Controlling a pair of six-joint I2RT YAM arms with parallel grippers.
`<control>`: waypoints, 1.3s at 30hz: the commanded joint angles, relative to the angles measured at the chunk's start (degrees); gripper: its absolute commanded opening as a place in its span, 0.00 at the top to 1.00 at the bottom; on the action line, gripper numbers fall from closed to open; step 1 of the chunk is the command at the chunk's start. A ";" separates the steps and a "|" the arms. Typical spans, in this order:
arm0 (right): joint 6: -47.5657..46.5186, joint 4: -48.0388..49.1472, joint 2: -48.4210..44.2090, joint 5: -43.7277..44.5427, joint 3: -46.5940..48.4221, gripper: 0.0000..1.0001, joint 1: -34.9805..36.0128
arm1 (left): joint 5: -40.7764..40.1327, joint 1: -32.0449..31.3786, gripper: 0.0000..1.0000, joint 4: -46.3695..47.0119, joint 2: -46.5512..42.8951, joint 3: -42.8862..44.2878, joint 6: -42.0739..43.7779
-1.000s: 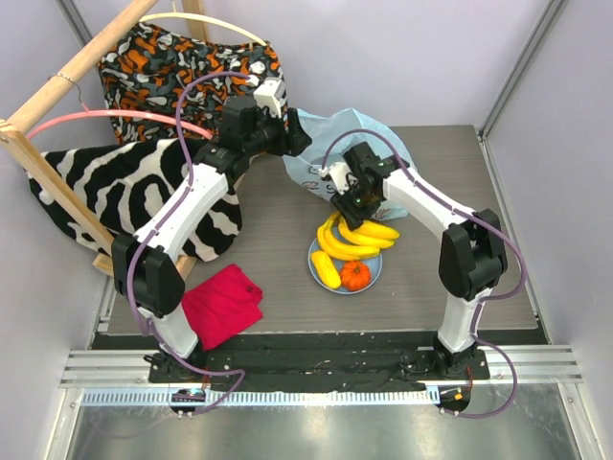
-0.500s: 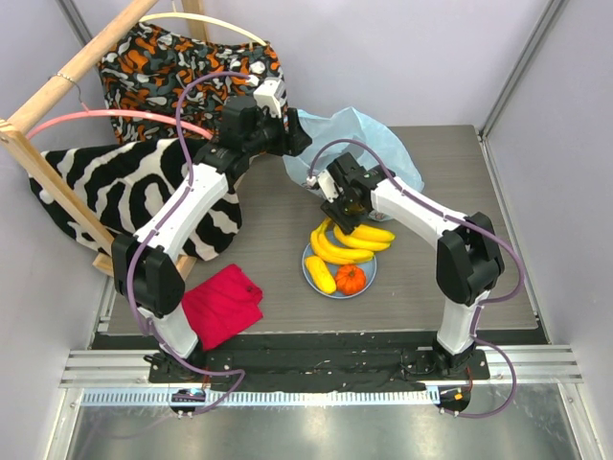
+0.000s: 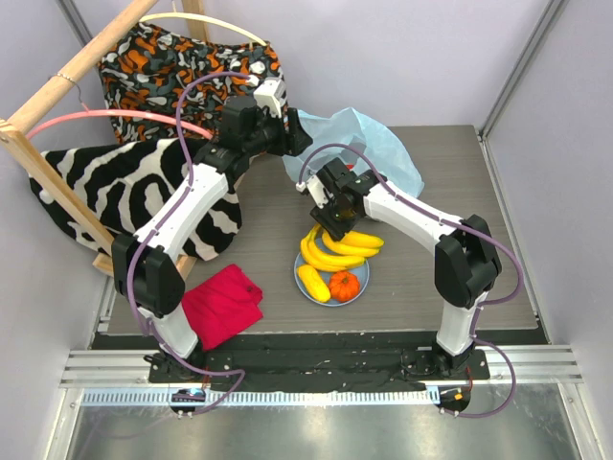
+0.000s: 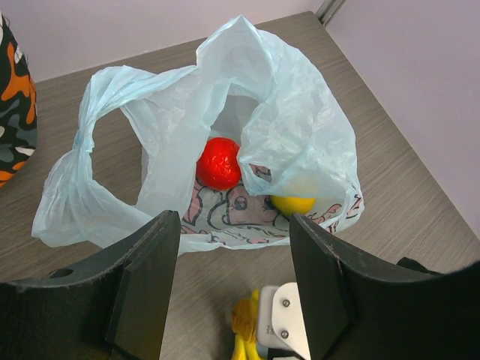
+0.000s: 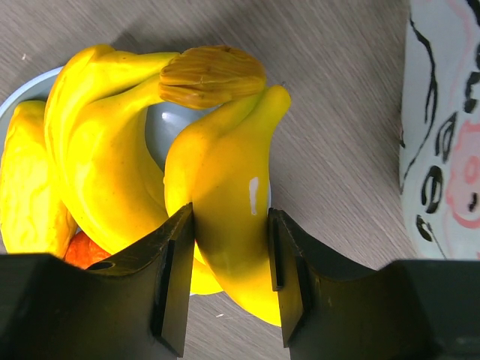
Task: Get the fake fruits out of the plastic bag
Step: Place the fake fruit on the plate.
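The light-blue plastic bag (image 3: 369, 144) lies open at the back of the table. In the left wrist view, the bag (image 4: 172, 112) holds a red round fruit (image 4: 219, 163) and a yellow fruit (image 4: 294, 204). My left gripper (image 3: 292, 144) is open and empty, just left of the bag, also seen in its wrist view (image 4: 234, 285). My right gripper (image 3: 335, 218) is shut on one banana of the yellow banana bunch (image 3: 337, 249), as its wrist view (image 5: 231, 255) shows. The bunch (image 5: 112, 150) rests on a light-blue plate (image 3: 308, 264) with the ribbed orange fruit (image 3: 344, 285) and the oblong yellow piece (image 3: 313, 282). The green fruit is out of view.
A red cloth (image 3: 222, 302) lies at the front left. A zebra-striped cloth (image 3: 124, 182) and an orange patterned cushion (image 3: 182, 62) lie at the back left by a wooden frame (image 3: 57, 196). The bag's printed edge (image 5: 442, 150) is behind the right gripper.
My right gripper has moved left and nearer with the banana bunch. The plate and its fruits have slid the same way. The left arm has not moved.
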 commanded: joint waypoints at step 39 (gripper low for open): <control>-0.94 1.26 -1.59 4.54 -2.36 0.55 7.81 | 1.90 0.34 0.36 3.37 2.91 3.40 -2.41</control>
